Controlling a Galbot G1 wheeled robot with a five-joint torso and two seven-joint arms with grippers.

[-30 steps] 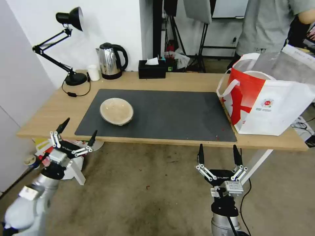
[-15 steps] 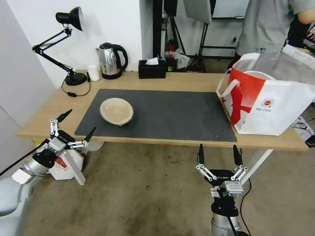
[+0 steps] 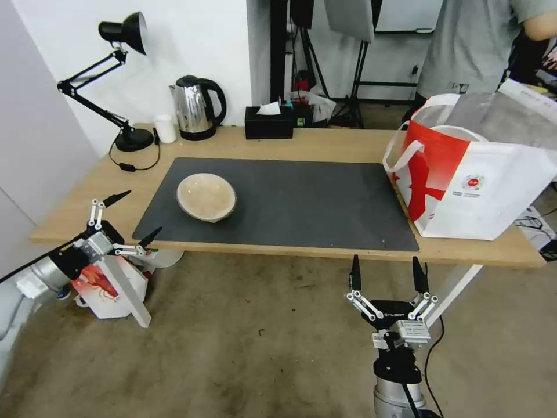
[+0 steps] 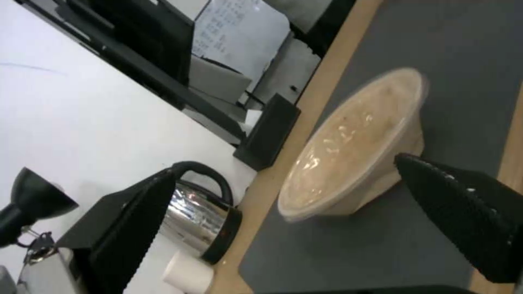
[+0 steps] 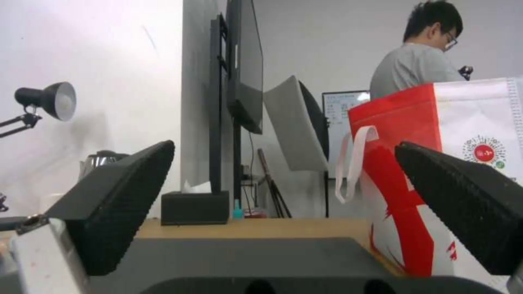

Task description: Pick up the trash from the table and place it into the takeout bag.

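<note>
Left end effector [image 3: 125, 223]: spread wide and empty, poised off the surface's near-left corner, its fingers angled toward the mat's near-left corner.
Right end effector [image 3: 387, 276]: parked below the surface's front edge, fingers apart, holding nothing.
Trash in sight: one shallow beige bowl [image 3: 206, 197], upright on the left part of the dark mat [image 3: 301, 197], about midway between the mat's front and back edges and well apart from the bag.
Takeout bag [image 3: 476, 174]: standing open at the surface's right end, its base close by the mat's right edge.
Surface [image 3: 325, 145]: light wood, with the mat over most of its top.
Handling, as a judgement: the bowl looks light and thin-walled (probably a disposable one), stiff enough at the lip yet likely to flex or skid if pushed from the side.
Where to hold: the near-left rim [image 4: 305, 202], one finger inside and one outside, pinched gently so the wall does not buckle.
Risk: a smooth, possibly greasy inner face could let it slip once tilted over the bag.
</note>
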